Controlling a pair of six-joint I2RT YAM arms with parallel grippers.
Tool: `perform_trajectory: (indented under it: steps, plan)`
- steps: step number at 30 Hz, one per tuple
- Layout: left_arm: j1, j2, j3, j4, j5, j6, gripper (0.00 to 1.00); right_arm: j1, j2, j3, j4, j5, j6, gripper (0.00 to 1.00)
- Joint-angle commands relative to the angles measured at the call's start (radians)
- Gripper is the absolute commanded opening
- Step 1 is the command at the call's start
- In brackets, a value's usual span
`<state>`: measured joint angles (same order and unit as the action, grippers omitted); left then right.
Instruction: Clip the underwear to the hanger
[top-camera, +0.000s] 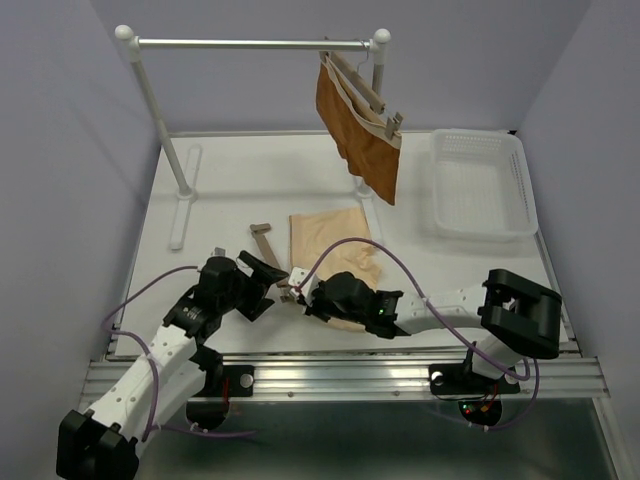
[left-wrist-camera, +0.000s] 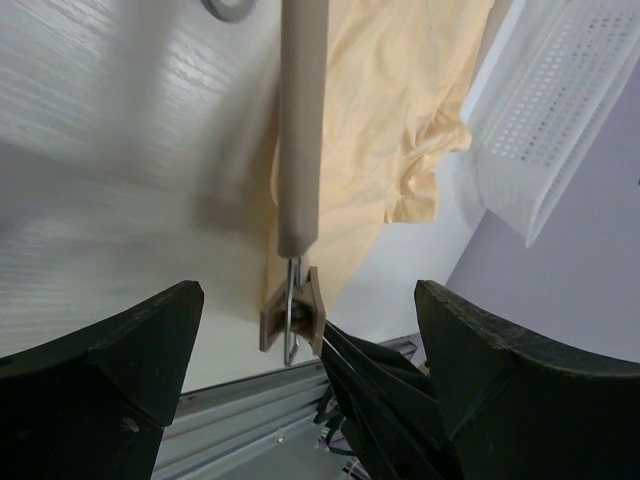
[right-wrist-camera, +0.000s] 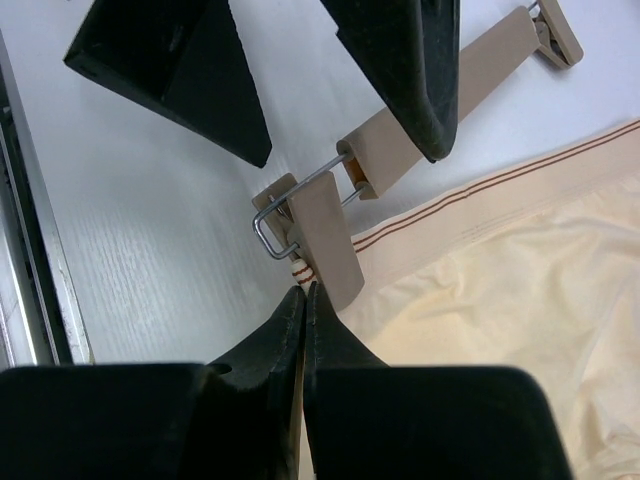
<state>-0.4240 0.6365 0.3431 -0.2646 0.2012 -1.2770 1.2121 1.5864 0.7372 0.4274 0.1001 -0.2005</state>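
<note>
Underwear (top-camera: 330, 238), pale cream cloth, lies flat on the desk (top-camera: 230, 190) from above, the wooden hanger (top-camera: 266, 242) along its left edge. Left pincer (top-camera: 268, 276) gapes wide and empty at the hanger's near end; right pincer (top-camera: 303, 298) sits closed at the cloth's near corner. White basket (top-camera: 480, 185) and hanging rust-brown garment (top-camera: 360, 130) stand beyond. Left wrist: bar runs between the open fingers (left-wrist-camera: 130, 350), clip (left-wrist-camera: 292, 315) nearest. Right wrist: closed tips touch the striped waistband (right-wrist-camera: 480, 200) by the clip; a grip cannot be told.
</note>
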Motion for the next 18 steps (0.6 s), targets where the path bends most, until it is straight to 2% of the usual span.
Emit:
perform_trajectory:
  steps: [1, 11, 18]
  plan:
    - [0.039, 0.075, 0.036, 0.054, -0.054, 0.041, 0.99, 0.018, -0.054, -0.012, 0.047, 0.001, 0.015, 0.01]
    - [0.100, 0.330, 0.164, 0.157, -0.134, 0.160, 0.98, 0.018, -0.083, -0.024, 0.040, -0.026, 0.032, 0.01]
    - [0.136, 0.478, 0.197, 0.240, -0.146, 0.202, 0.82, 0.027, -0.089, -0.025, 0.031, -0.025, 0.020, 0.01]
